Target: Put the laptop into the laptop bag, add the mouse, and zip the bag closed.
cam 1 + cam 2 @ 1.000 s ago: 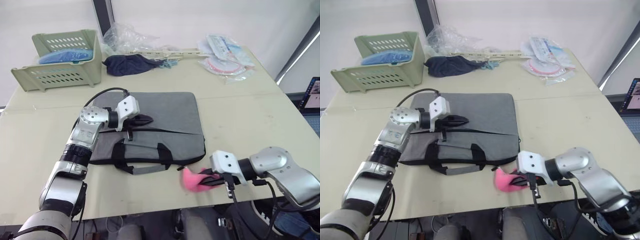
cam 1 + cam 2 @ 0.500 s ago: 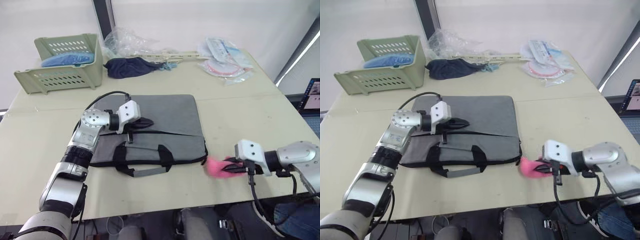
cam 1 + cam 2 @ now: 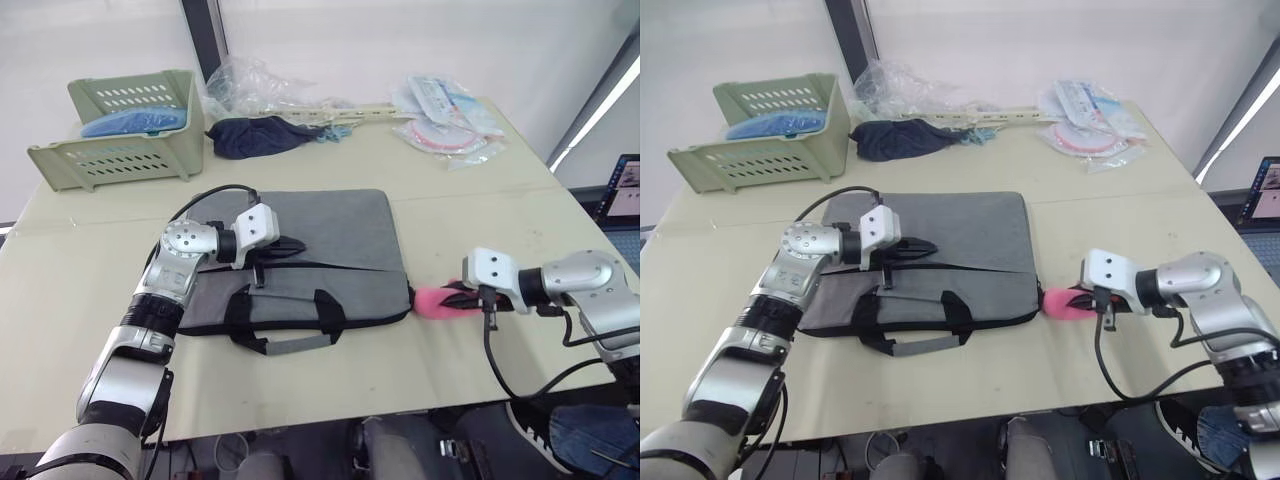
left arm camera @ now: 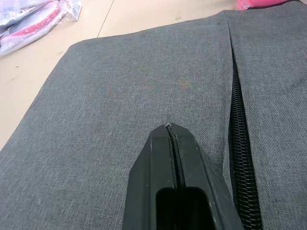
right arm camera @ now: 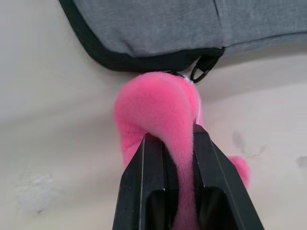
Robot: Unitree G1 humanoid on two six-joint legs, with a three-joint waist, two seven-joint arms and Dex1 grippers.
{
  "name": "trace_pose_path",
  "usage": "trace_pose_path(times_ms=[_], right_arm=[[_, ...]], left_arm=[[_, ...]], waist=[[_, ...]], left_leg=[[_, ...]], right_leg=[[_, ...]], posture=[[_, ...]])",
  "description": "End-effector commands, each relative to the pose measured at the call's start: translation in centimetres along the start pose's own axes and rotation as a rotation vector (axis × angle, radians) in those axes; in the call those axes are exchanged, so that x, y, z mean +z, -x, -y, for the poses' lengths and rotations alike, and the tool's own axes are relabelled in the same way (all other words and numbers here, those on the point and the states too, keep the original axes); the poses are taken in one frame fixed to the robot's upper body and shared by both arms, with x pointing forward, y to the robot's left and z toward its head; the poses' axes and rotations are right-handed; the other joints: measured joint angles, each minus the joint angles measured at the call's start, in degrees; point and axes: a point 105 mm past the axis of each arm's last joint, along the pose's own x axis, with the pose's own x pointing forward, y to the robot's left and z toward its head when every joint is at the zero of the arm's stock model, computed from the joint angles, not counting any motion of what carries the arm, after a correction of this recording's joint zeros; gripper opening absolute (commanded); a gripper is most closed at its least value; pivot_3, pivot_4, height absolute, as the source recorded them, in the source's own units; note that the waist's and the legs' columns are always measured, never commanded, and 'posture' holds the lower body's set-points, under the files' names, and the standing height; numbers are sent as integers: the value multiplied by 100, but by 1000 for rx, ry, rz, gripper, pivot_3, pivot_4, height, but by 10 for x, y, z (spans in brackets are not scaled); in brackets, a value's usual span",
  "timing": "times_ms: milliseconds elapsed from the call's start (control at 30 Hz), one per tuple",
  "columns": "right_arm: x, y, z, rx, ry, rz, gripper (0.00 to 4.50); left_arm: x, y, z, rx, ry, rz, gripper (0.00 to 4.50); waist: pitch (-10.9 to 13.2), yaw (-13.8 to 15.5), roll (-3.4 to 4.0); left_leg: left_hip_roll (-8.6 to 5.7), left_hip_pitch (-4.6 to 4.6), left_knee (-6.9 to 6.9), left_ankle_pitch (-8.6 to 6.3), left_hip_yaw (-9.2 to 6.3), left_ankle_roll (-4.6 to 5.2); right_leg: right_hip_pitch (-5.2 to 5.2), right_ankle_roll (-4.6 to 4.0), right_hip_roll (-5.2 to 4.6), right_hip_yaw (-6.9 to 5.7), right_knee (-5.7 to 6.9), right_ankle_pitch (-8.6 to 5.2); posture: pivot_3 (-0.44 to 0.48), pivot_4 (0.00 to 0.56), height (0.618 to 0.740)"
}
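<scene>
- One grey laptop bag (image 3: 300,262) lies flat on the desk (image 3: 80,290), its two black handles toward the robot.
- The left gripper (image 4: 169,128) rests on the bag's top panel beside the zipper (image 4: 240,139), jaws pressed together.
- The right gripper (image 5: 169,140) pinches one pink fuzzy lump (image 5: 158,108), which touches the bag's right corner by a zipper pull (image 5: 200,72).
- One green basket (image 3: 125,120) sits at the far left.

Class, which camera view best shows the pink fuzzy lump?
The right wrist view: the pink fuzzy lump sits close up, pinched by the right gripper beside the laptop bag. The eye views show it small; the left wrist view catches an edge.
</scene>
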Motion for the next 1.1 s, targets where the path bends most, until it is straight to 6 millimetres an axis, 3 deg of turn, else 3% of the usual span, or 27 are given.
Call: trace_pose_path(times_ms=[33, 200, 433, 533, 600, 733, 767, 900, 1000, 1100], right_arm=[[2, -4, 18, -66, 37, -8, 18], [7, -9, 32, -123, 60, 12, 18], [12, -10, 20, -88, 61, 57, 18], [17, -6, 16, -80, 45, 99, 1268], [18, 3, 11, -87, 51, 118, 2288], [29, 31, -1, -107, 14, 214, 4253], [34, 39, -2, -125, -9, 256, 4500], [49, 70, -1, -216, -132, 400, 4500], [39, 95, 4, -317, -217, 391, 4500], [9, 123, 16, -480, -239, 279, 4500]], left_arm=[[-67, -8, 61, -205, 162, -215, 0], [-70, -5, 63, -207, 171, -219, 0], [-61, -2, 58, -180, 215, -161, 0], [-45, 0, 48, -141, 244, -64, 0], [-35, 13, 40, -108, 261, -14, 565], [-20, 57, 27, 0, 316, 87, 2271], [-16, 71, 24, 38, 332, 107, 2749], [-6, 121, 14, 188, 330, 108, 4445], [-9, 166, 4, 351, 331, 57, 4445], [-21, 222, -5, 553, 327, -50, 4445]], waist=[[-3, -4, 4], [-8, -12, 13], [-20, -18, 31], [-20, -33, 33], [-10, -35, 37], [51, -52, 39], [69, -64, 35], [160, -76, -16], [187, -11, -40], [197, 26, -45]], left_leg=[[0, 0, 1, 0, 2, 0], [2, 2, 1, 0, 6, -1], [4, 4, 0, 0, 9, -1], [10, 0, -1, -1, 10, -4], [14, -4, -1, -1, 11, -5], [20, -10, -6, -1, 10, -11], [20, -11, -6, -1, 11, -13], [21, -17, 6, 7, 15, -26], [21, -34, 9, 8, 15, -28], [18, -106, 15, 10, 9, -28]], right_leg=[[0, 0, 0, 1, 0, 0], [-1, 0, 1, 2, 5, 0], [-2, 0, 2, 6, 7, 0], [-8, 0, 4, 6, 11, 0], [-12, 0, 11, 5, 15, 0], [-36, 1, 19, 3, 29, -1], [-44, 1, 19, 4, 32, -1], [-68, 1, 14, 15, 35, -1], [-96, -1, 6, 26, 42, -2], [-163, -1, 8, 14, 63, -2]], posture=[[0, 150, 740], [0, 150, 740], [0, 150, 740], [0, 150, 740], [0, 150, 740], [0, 150, 740], [0, 150, 740], [0, 150, 740], [0, 150, 740], [0, 150, 740]])
